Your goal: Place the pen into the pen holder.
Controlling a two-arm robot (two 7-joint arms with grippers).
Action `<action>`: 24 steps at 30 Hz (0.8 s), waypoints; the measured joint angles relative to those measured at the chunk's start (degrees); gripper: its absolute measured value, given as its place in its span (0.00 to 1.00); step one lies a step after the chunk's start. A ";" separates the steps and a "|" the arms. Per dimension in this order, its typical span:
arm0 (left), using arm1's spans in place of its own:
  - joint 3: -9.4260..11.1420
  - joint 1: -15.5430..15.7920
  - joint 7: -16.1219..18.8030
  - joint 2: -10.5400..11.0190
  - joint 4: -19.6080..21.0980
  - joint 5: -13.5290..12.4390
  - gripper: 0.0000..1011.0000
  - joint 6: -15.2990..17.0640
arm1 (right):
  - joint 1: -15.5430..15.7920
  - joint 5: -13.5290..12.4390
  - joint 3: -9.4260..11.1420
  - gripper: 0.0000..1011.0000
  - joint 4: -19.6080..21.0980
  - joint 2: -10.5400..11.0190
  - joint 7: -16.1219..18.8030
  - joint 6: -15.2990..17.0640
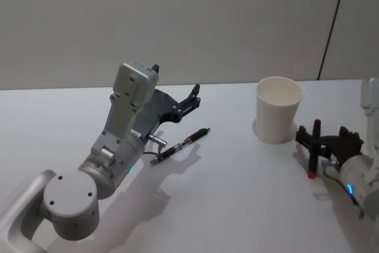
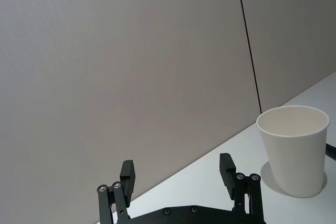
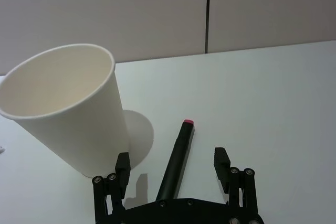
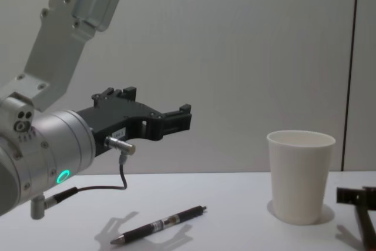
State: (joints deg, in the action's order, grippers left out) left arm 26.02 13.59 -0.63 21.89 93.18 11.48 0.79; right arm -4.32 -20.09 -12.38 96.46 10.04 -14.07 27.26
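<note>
A black pen (image 1: 180, 144) lies on the white table, just right of my left arm and below its gripper. My left gripper (image 1: 194, 98) hangs open in the air above the table with nothing between its fingers (image 2: 127, 174). The pen holder, a plain white paper cup (image 1: 278, 109), stands upright at the right. Close to its right, my right gripper (image 1: 323, 135) sits low and open, straddling a second black pen with a red end (image 3: 177, 162). That pen lies between the spread fingers (image 3: 221, 162) without being pinched.
The table (image 1: 237, 205) is white and bare in front of the cup and pens. A grey wall stands right behind its far edge. A thin cable (image 4: 120, 174) loops under my left wrist.
</note>
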 joint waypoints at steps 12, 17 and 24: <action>0.00 0.00 0.00 0.00 0.00 0.00 0.99 0.00 | -1.60 1.10 -0.64 0.99 -3.83 -2.13 -1.01 0.11; 0.00 0.00 0.00 0.00 0.00 0.00 0.99 0.00 | -1.99 1.53 -0.77 0.99 -4.90 -2.83 -1.62 -0.23; 0.00 0.00 0.00 0.00 0.00 0.00 0.99 0.00 | -2.22 2.10 -0.83 0.99 -5.74 -3.48 -2.28 -0.56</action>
State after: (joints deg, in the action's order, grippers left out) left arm 26.02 13.59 -0.63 21.89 93.18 11.48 0.79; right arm -6.53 -17.99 -13.21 90.72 6.56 -16.34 26.70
